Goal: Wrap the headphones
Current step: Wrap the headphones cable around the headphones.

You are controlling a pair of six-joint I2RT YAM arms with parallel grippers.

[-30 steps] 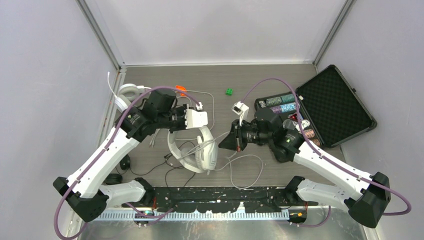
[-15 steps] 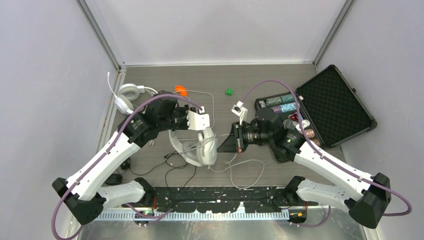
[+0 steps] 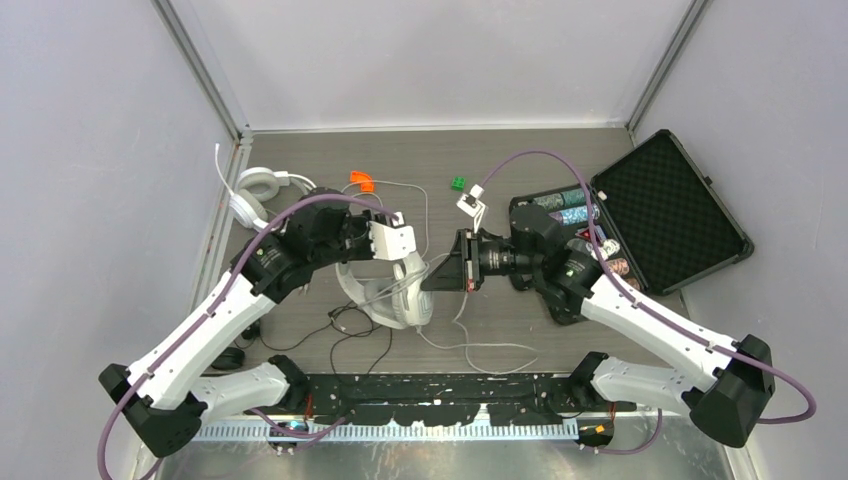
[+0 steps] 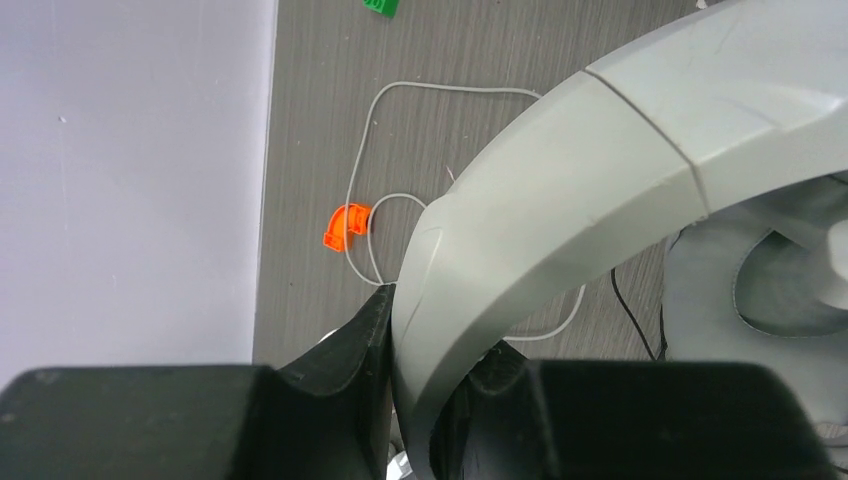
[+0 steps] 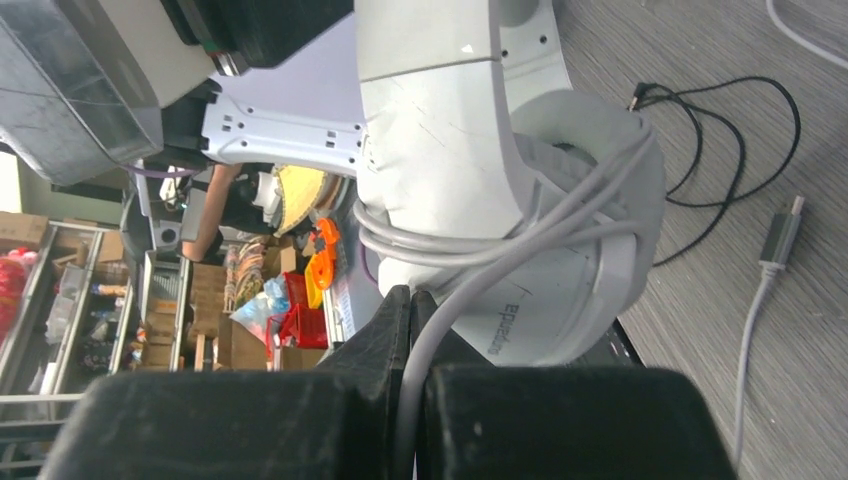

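left end effector (image 4: 425, 350): clamped on headphones (image 3: 398, 292) band
right end effector (image 5: 410, 305): pinching cord (image 5: 540, 225), just right of cup (image 5: 585, 295) (nearer arm for nxt loop, imo)

We lose the white headphones (image 4: 600, 190) past the left wrist view's right edge. Their white cord (image 5: 520, 252) vanishes between the jaws of the right gripper (image 5: 407, 300). The right arm (image 3: 640, 320) covers part of the chip case (image 3: 690, 215).

Grey table (image 3: 540, 150) bears an open black case (image 3: 665, 210), orange piece (image 3: 361, 181), green piece (image 3: 458, 184), white headset (image 3: 255, 192), loose cords (image 3: 490, 346)
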